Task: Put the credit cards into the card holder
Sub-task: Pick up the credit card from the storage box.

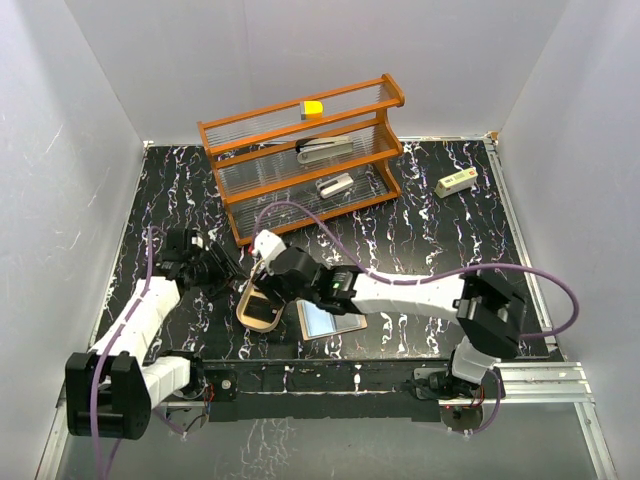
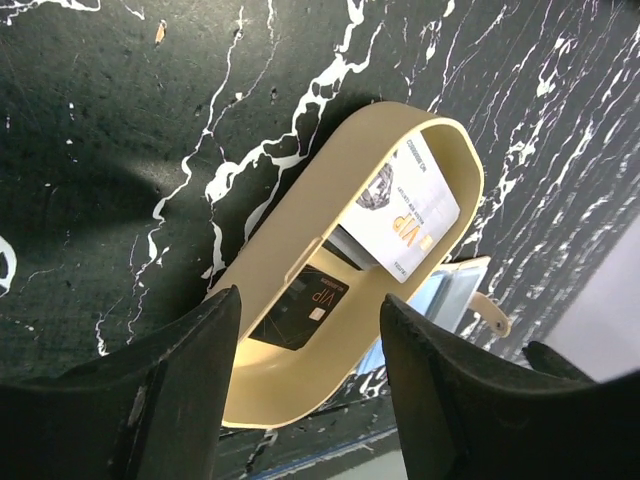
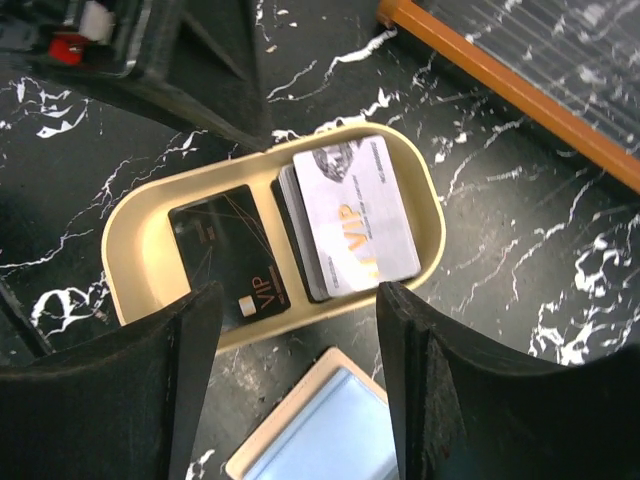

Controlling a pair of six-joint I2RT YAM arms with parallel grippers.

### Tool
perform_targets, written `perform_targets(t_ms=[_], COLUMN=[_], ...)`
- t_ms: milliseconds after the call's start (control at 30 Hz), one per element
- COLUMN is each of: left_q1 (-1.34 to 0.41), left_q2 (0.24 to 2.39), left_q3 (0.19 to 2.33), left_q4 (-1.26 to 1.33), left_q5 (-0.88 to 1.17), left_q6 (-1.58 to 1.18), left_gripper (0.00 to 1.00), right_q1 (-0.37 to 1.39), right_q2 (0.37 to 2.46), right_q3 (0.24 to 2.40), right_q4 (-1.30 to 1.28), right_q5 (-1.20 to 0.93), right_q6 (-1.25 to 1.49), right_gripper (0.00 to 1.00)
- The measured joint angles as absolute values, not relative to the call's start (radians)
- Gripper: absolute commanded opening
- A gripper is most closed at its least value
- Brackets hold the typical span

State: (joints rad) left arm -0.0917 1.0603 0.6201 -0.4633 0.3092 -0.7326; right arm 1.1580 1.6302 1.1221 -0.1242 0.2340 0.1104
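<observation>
A shallow oval tan tray is on the black marbled table, also in the left wrist view point(image 2: 290, 225) and the top view point(image 1: 256, 318). In it lie a black VIP card point(image 3: 224, 256) and a stack of cards topped by a silver VIP card point(image 3: 356, 214); both also show in the left wrist view, the black card point(image 2: 300, 310) and the silver card point(image 2: 408, 212). My right gripper point(image 3: 298, 335) hovers open and empty above the tray's near rim point(image 1: 264, 292). My left gripper point(image 2: 310, 335) is open and empty beside the tray's left end point(image 1: 222, 268).
The card holder, an open tan wallet with a pale blue inside point(image 3: 322, 432), lies just right of the tray point(image 1: 330, 320). An orange rack point(image 1: 300, 150) behind holds grey staplers point(image 1: 326, 150) and a yellow block point(image 1: 313, 108). A small white object point(image 1: 455, 182) lies at the back right.
</observation>
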Motion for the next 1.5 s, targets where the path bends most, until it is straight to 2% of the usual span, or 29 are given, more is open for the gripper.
perform_targets(t_ms=[233, 733, 1067, 1500], left_q1=[0.049, 0.191, 0.194, 0.194], left_q2=[1.138, 1.116, 1.138, 1.143], left_q3=[0.565, 0.461, 0.461, 0.461], left_q4=[-0.420, -0.342, -0.306, -0.291], left_q5=[0.456, 0.491, 0.509, 0.521], left_q6=[-0.735, -0.804, -0.806, -0.805], left_gripper=[0.56, 0.57, 0.57, 0.57], right_q1=[1.193, 1.198, 1.197, 1.217], right_q2=[1.782, 1.999, 2.004, 1.987], right_q3=[1.210, 1.312, 1.324, 1.311], right_q4=[-0.109, -0.107, -0.111, -0.107], right_q5=[0.286, 0.391, 0.390, 0.384], right_q6=[-0.015, -0.122, -0.099, -0.051], right_gripper=[0.64, 0.62, 0.52, 0.46])
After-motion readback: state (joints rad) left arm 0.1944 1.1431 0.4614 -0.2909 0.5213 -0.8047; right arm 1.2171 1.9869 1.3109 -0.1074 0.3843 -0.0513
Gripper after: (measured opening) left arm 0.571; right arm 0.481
